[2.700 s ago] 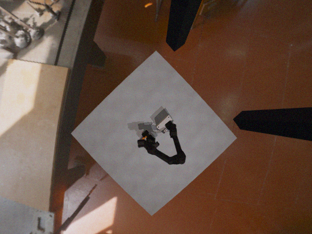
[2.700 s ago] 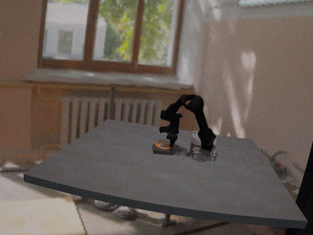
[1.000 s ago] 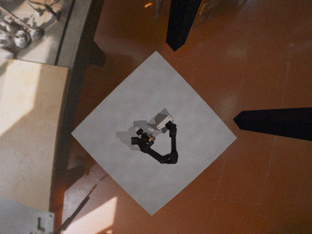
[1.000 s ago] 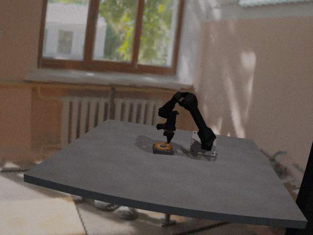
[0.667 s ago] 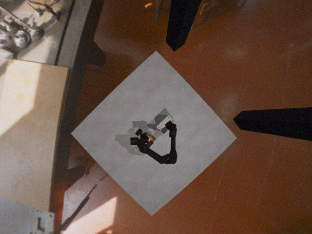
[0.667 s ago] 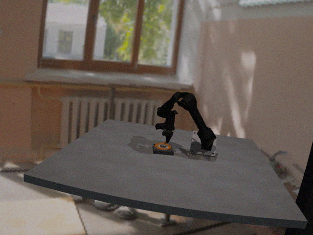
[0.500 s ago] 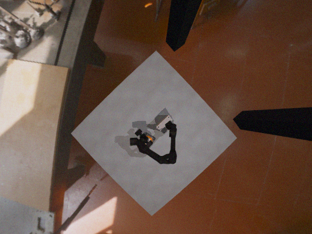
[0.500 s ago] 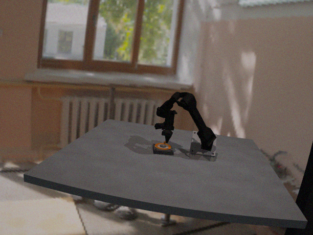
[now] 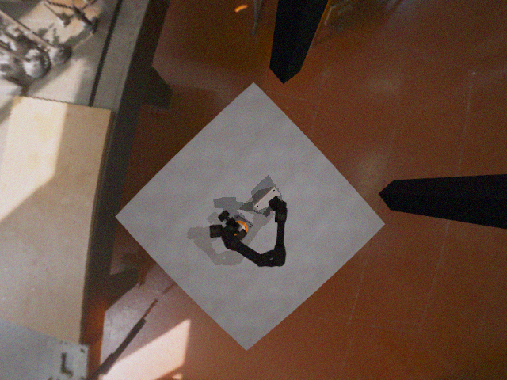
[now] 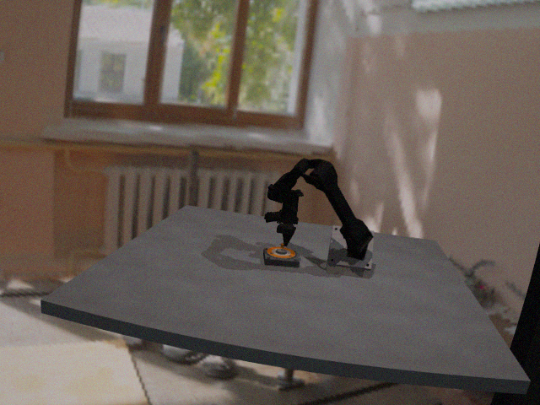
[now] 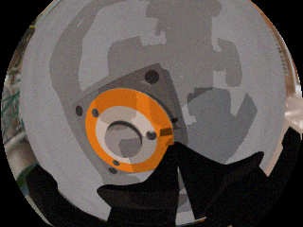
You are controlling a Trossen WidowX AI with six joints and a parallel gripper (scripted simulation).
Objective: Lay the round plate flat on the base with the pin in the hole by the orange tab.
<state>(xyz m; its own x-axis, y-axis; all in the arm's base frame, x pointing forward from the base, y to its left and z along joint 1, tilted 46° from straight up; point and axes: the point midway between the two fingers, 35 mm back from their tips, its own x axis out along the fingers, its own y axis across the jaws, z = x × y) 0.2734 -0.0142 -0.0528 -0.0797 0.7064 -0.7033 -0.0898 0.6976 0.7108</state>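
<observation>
Plate [image 11: 129, 130], an orange ring with small rim holes, encircles a grey post [image 11: 124, 138].
</observation>
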